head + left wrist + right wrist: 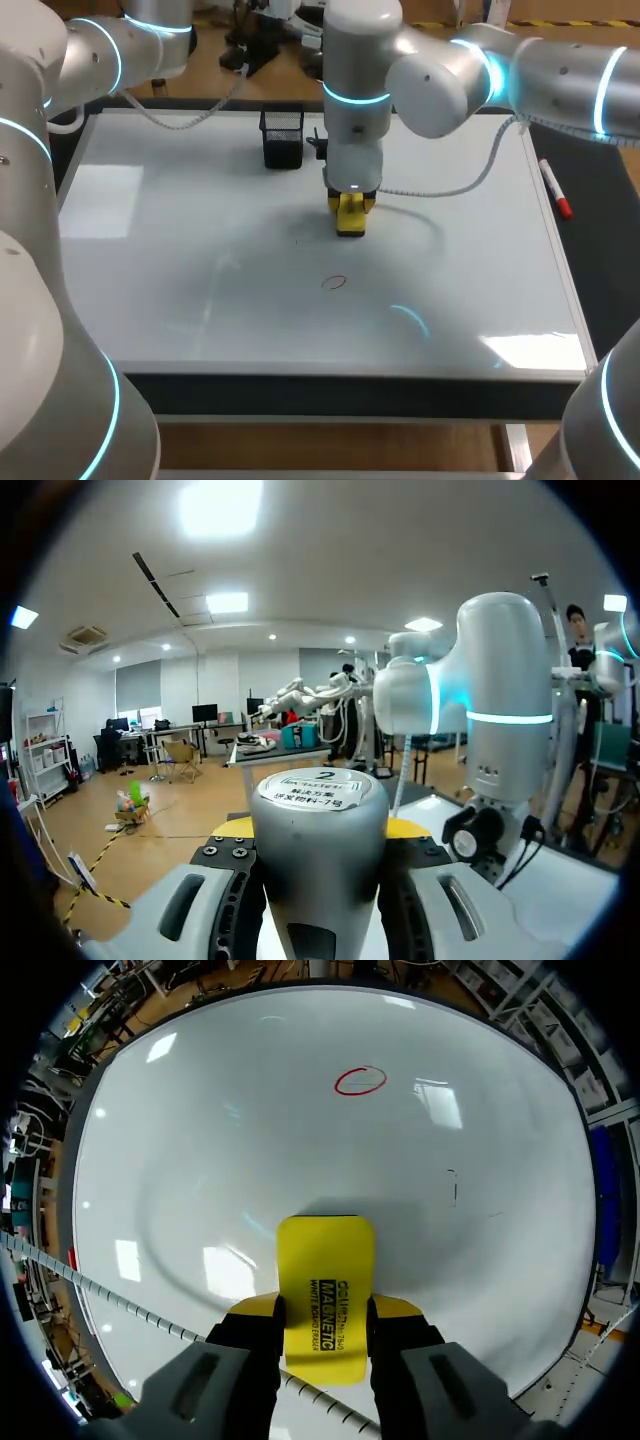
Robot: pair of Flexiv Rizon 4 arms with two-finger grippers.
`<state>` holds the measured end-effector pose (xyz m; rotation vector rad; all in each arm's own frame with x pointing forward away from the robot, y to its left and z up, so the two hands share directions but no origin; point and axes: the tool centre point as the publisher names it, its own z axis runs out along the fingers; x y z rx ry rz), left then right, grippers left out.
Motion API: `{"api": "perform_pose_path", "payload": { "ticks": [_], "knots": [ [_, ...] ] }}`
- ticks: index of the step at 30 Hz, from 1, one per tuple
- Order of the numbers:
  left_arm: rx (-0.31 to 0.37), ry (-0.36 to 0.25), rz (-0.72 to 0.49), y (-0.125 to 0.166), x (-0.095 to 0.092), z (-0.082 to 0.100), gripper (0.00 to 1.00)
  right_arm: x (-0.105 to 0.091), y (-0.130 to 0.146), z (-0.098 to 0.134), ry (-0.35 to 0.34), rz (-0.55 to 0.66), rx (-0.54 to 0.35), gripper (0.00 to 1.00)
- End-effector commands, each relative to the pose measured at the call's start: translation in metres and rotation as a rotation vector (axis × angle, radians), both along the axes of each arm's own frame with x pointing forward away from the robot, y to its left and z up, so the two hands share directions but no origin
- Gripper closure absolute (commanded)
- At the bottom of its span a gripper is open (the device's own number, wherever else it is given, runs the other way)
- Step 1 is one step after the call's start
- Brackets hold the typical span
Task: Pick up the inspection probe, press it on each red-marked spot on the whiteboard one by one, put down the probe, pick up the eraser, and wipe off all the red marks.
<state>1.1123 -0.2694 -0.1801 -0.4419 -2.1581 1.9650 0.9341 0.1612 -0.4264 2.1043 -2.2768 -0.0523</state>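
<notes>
1. The right gripper (325, 1310), upper middle in the head view, is clamped on a yellow whiteboard eraser (325, 1275), held low at the whiteboard (200, 300); whether they touch cannot be told
2. Ahead of the eraser is one red circle mark (360, 1080), just below centre in the head view
3. The left gripper (320, 832) grips a grey labelled inspection probe (320, 880) between both fingers
4. A black mesh pen holder (283, 138) stands at the board's upper middle; a red marker (555, 188) lies beyond its right edge

A dark table (605, 260) stands under everything, its black top showing at the right and along the near edge. Overhead light glares in pale patches (100, 200) on the whiteboard (230, 300) lying on it.
</notes>
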Motion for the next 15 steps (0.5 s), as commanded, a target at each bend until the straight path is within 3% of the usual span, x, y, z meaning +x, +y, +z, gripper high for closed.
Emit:
{"api": "perform_pose_path", "payload": {
  "ticks": [1,15],
  "knots": [
    [0.034,0.036,-0.418,-0.001,0.007,-0.001,1.00,-0.006,-0.022,-0.004,-0.005,-0.024,0.002,1.00],
    [0.034,0.036,-0.418,-0.001,0.007,-0.001,1.00,-0.010,-0.054,-0.001,-0.001,-0.081,-0.016,1.00]
  ]
}}
